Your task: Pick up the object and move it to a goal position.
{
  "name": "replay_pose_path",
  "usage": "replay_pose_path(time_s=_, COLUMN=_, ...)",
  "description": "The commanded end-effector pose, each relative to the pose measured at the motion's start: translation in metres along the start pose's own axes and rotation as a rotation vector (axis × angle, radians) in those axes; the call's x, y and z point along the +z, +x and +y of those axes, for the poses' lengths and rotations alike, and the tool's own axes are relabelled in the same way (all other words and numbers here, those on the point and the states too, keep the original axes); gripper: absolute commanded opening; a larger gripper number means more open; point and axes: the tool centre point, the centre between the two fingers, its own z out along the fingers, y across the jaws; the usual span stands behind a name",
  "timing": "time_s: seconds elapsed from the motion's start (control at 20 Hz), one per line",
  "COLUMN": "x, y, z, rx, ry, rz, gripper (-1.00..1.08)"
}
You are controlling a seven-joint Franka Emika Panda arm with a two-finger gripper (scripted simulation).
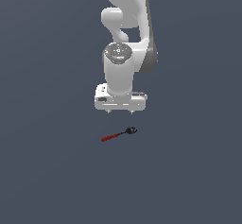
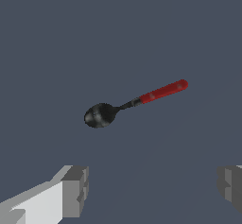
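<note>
The object is a tiny spoon (image 1: 119,134) with a thin red handle and a small black rounded head, lying flat on the dark grey floor. Its head points to the exterior view's right. In the wrist view the spoon (image 2: 134,103) lies ahead of the fingers. My gripper (image 1: 120,110) hangs above the floor, just behind the spoon in the exterior view, and touches nothing. In the wrist view the gripper (image 2: 153,187) is open and empty, its two grey fingertips (image 2: 75,190) set wide apart.
The white arm (image 1: 127,38) rises behind the gripper in the exterior view. The floor (image 1: 47,171) is plain dark grey with no other objects in view.
</note>
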Motion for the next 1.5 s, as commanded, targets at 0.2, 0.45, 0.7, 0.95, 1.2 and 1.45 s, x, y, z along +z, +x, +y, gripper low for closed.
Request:
replay_pose_path(time_s=0.2, x=-0.003, y=0.001, z=-0.01, rx=-0.014, ry=0.001, rz=0.005, gripper=1.0)
replay_pose_path(time_s=0.45, x=-0.012, y=0.003, z=-0.035, rx=-0.057, ry=0.004, rz=0.016, gripper=1.0)
replay_pose_path(time_s=0.7, x=-0.013, y=0.003, z=-0.036, rx=-0.06, ry=0.004, rz=0.016, gripper=1.0)
replay_pose_path(time_s=0.95, x=-0.01, y=0.005, z=-0.035, rx=-0.025, ry=0.006, rz=0.016, gripper=1.0)
replay_pose_path(time_s=1.2, x=-0.003, y=0.008, z=-0.034, rx=0.046, ry=0.01, rz=0.016, gripper=1.0)
replay_pose_path(time_s=1.45, x=0.006, y=0.013, z=-0.031, rx=0.156, ry=0.015, rz=0.015, gripper=1.0)
